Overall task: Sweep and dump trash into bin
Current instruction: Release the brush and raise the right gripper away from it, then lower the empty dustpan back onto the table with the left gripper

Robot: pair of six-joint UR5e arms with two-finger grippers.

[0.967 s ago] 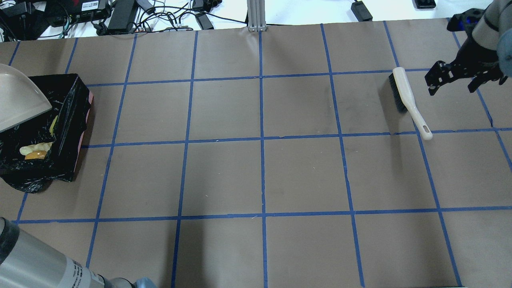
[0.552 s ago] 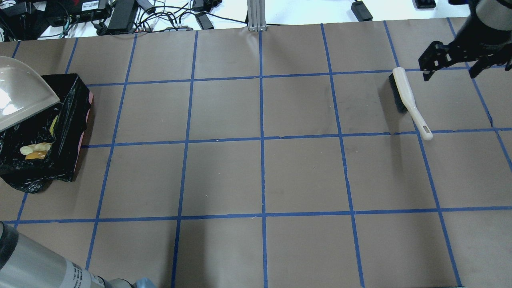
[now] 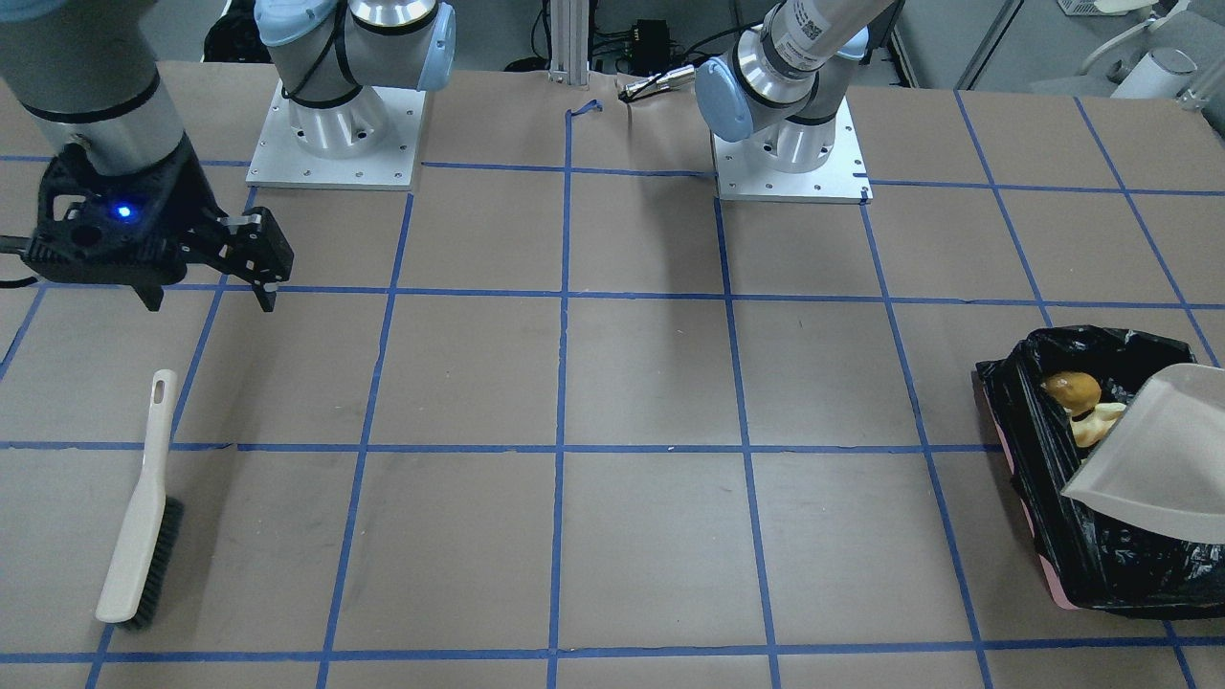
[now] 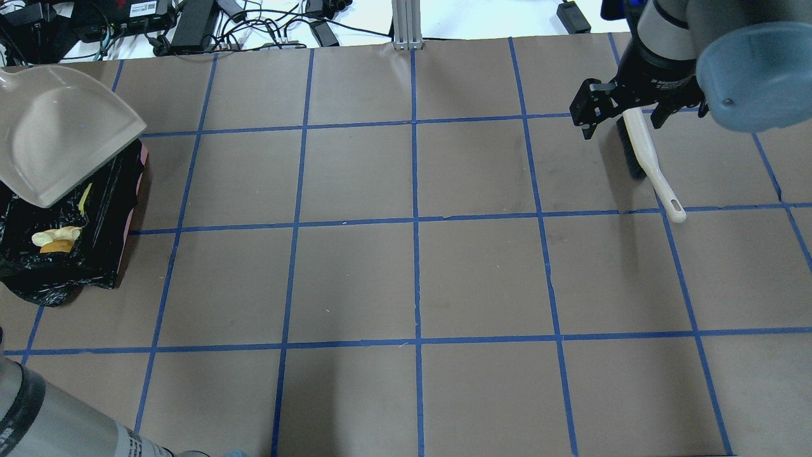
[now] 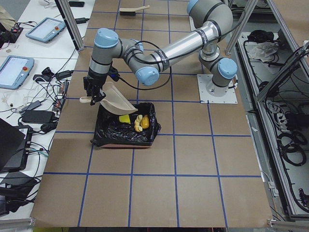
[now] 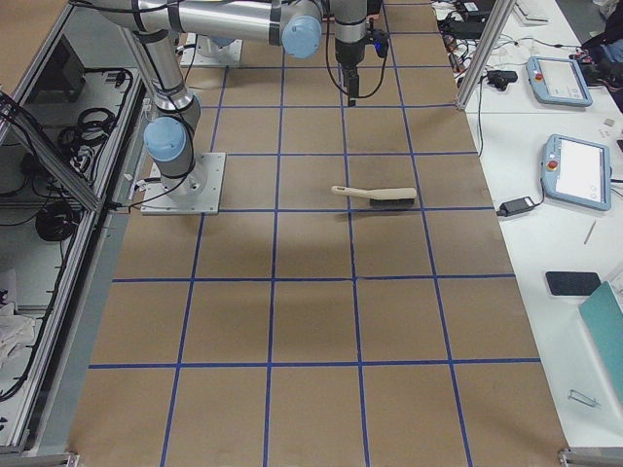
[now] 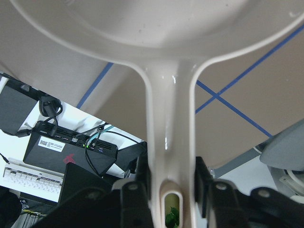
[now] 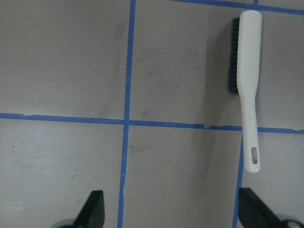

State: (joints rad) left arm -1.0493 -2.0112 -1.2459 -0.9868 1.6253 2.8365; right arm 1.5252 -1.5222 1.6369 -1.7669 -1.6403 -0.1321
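The bin [image 4: 104, 257], lined with a black bag, stands at the table's left end. The trash lies inside it: a yellow wedge [image 4: 84, 198], a cream crescent [image 4: 54, 235] and a golden-brown lump [image 4: 56, 247]. The lump also shows in the front view [image 3: 1072, 388]. My left gripper [image 7: 171, 187] is shut on the handle of the beige dustpan [image 4: 63, 136] and holds it tilted over the bin's far end. My right gripper [image 4: 622, 127] is open and empty. It hovers beside the handle of the brush [image 4: 644, 152], which lies flat on the table.
Cables and power bricks [image 4: 190, 22] lie beyond the table's far edge. A metal post [image 4: 404, 25] stands at the far middle. Both arm bases [image 3: 790, 144] sit on the robot's side. Brown paper with a blue tape grid [image 4: 415, 219] covers the table.
My right gripper has moved left and now sits high beside the brush handle. The dustpan has moved right over the bin's far end. The trash has stayed in the bin.
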